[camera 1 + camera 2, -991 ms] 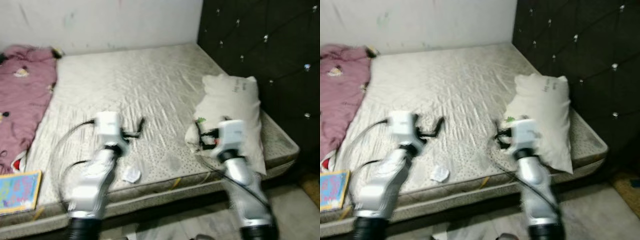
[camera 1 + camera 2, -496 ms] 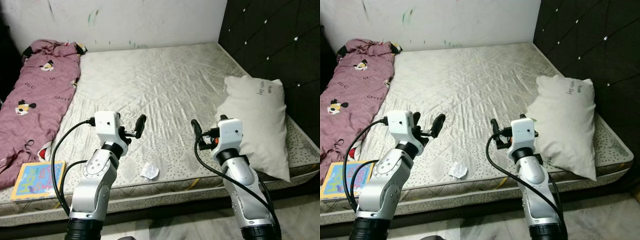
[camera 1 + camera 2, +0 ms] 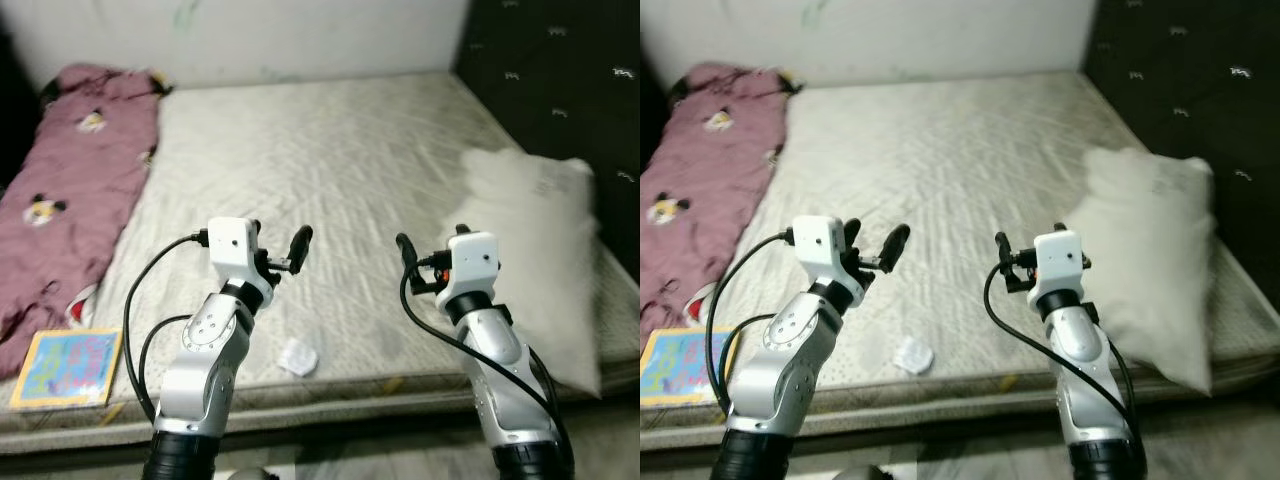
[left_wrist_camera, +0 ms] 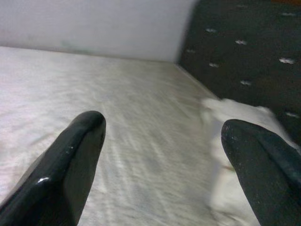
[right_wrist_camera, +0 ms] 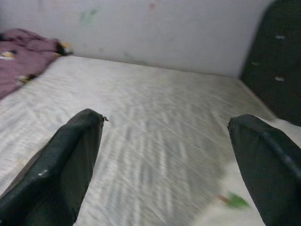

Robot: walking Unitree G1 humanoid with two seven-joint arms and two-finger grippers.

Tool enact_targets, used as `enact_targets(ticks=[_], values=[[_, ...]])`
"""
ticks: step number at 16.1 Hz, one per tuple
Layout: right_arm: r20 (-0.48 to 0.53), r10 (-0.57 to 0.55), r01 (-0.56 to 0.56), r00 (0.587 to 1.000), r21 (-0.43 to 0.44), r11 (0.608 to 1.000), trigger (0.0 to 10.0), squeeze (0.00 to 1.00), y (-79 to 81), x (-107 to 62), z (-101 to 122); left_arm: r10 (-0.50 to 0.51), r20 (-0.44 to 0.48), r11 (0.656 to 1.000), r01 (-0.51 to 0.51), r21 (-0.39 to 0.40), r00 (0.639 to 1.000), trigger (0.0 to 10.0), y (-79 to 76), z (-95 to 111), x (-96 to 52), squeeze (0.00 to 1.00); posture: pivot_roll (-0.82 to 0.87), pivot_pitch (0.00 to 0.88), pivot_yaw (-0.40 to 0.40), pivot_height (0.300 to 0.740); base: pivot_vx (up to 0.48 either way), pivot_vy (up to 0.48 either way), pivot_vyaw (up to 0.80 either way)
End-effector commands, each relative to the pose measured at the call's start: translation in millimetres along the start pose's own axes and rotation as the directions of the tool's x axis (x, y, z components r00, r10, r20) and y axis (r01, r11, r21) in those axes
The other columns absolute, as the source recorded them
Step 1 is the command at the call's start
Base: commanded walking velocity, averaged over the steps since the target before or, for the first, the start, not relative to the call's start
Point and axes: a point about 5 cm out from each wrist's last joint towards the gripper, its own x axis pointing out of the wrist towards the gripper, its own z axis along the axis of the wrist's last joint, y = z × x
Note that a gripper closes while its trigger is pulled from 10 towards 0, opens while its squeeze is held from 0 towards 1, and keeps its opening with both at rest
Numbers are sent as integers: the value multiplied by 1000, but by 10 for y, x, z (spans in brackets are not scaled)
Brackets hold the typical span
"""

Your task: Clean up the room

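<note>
A: Maroon blanket (image 3: 75, 190) far left, colourful book (image 3: 68, 367) at the mattress (image 3: 330, 150) edge, crumpled paper (image 3: 297, 357) near the left gripper (image 4: 162, 155), spread wide, empty.

B: Right gripper (image 5: 169, 160) likewise, pillow (image 3: 545, 250) alongside. Picture's blurry; reaching now could miss that scrap.

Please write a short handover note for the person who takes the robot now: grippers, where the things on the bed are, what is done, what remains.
Left gripper: open, holds nothing, raised over the near part of the bare grey mattress.
Right gripper: open, holds nothing, raised beside the white pillow.
Crumpled white paper scrap: on the mattress near its front edge, between the two arms.
Pink printed blanket: bunched along the mattress's left side.
Colourful flat picture book: at the front left corner.
Done: nothing picked up yet, as far as can be seen.
Left: scrap, book, blanket, pillow.
</note>
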Motion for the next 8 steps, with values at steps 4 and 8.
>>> enact_targets(ticks=[4, 8], values=[[0, 21, -21, 1000, 25, 999, 10000, 0, 31, 4, -21, 56, -16, 998, -56, -2, 998, 10000, 78, -19, -2, 0, -22, 0, 30, 740, 0, 0, 0], [5, 33, -33, 999, -13, 999, 10000, 0, 44, 8, -27, 4, -15, 1000, -4, 2, 1000, 10000, -5, -2, 24, 0, -26, 0, 34, 740, 0, 0, 600]])
